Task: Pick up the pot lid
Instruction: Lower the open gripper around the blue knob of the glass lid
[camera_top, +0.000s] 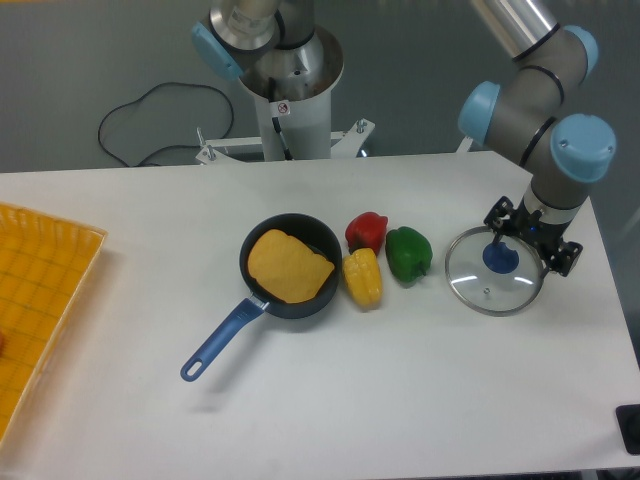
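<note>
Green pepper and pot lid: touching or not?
Apart. The camera view shows a strip of white table between the green pepper and the pot lid.
</note>
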